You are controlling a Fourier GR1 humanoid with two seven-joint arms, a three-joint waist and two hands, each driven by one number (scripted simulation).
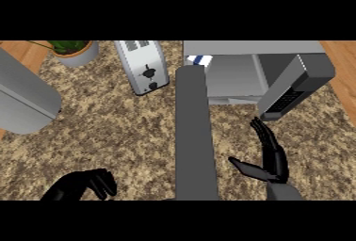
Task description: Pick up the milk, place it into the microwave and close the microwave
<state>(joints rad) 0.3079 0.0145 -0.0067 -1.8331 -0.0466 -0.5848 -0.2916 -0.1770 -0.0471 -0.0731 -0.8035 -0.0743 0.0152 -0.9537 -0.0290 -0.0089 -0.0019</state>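
Right hand flat, fingers straight, thumb out to the side, holding nothing. Fingertips pointing at the control panel, just short of its near edge; can't tell if touching. Left hand low at lower left, fingers curled, nothing visible in it. Long grey microwave door up the middle, its hinge end at the left of the opening.

Milk already inside, far left of the cavity, only a blue-and-white corner showing behind the door's hinge end. Door swung wide open on the left, sticking out towards me. So probably on the last step: close.

For a clean close:
- Keep the right hand out of the opening, else door swings into it.
- Avoid brushing milk; sits close to the front edge.
- Put flat fingers on the door's outer face near the free edge, far from the hinge.
- Sweep right and away in an arc, following the door.
- Keep pushing until flush.

Toaster well clear on the left, not a concern.
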